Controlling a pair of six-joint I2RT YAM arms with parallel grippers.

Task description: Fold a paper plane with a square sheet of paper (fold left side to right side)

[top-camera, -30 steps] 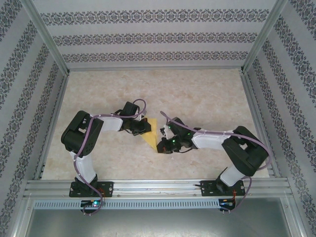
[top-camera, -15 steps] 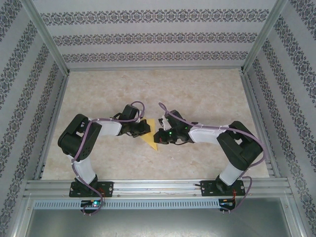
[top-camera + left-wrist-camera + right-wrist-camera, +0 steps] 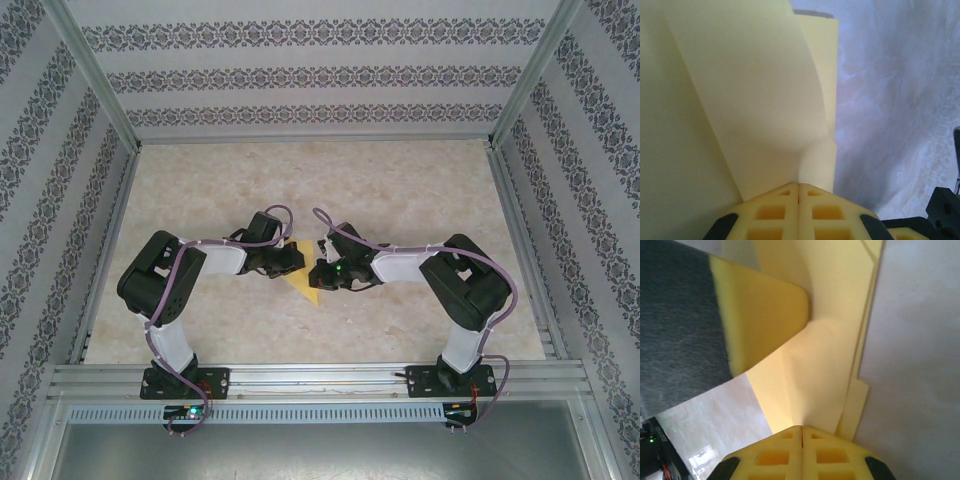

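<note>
The left gripper [image 3: 799, 186] and the right gripper [image 3: 801, 429] each pinched the folded sheet of paper [image 3: 305, 288] between fully closed jaws, seemingly holding part of it clear of the table [image 3: 400, 200] near its middle.

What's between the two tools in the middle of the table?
The pale-yellow sheet of paper: the top view shows it spanning the gap, and the wrist views show the left tool and right tool each pinched shut on it.

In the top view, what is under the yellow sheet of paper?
The marbled table shows all around the sheet of paper, so it probably lies below. The surface directly beneath the paper is covered and cannot be seen.
</note>
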